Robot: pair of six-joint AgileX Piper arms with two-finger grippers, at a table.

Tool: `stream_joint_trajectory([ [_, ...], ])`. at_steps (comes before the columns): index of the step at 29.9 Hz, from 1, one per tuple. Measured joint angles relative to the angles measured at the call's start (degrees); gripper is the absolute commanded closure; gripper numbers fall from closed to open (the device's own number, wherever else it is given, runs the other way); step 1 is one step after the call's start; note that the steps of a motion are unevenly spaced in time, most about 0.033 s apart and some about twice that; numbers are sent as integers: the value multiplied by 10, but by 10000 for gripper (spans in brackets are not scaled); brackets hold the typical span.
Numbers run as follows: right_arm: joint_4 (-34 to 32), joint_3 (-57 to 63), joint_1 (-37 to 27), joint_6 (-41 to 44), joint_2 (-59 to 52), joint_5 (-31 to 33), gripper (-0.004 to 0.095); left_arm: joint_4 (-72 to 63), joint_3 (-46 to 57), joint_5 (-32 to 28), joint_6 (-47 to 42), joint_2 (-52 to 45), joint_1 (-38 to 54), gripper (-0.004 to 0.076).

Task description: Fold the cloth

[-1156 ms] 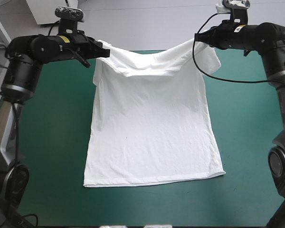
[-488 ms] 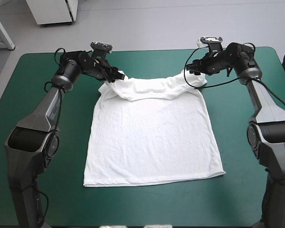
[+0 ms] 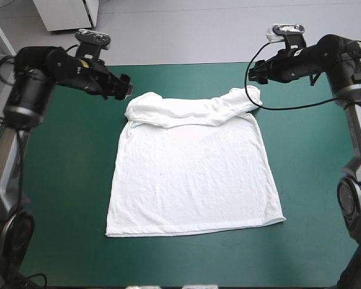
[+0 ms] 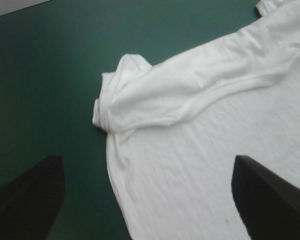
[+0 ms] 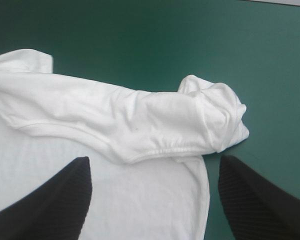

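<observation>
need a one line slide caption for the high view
White T-shirt flat on the teal-green table, top end folded over; left gripper and right gripper open, clear of it.

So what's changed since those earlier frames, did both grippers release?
Yes. The left gripper and right gripper, earlier shut on the shoulders of the T-shirt, are now open and drawn back outward, clear of it. The top edge, first held up, now lies folded over the body. The lower part and hem have stayed flat where they were on the teal-green cover.
</observation>
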Motion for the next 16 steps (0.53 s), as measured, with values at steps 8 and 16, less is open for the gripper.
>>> stream_joint_trajectory([
  [8, -74, 120, 60, 40, -164, 66, 250, 25, 187, 31, -55, -191, -6, 71],
  [16, -189, 250, 158, 114, -265, 89, 250, 71, 370, 31, -109, -275, -75, 71],
])
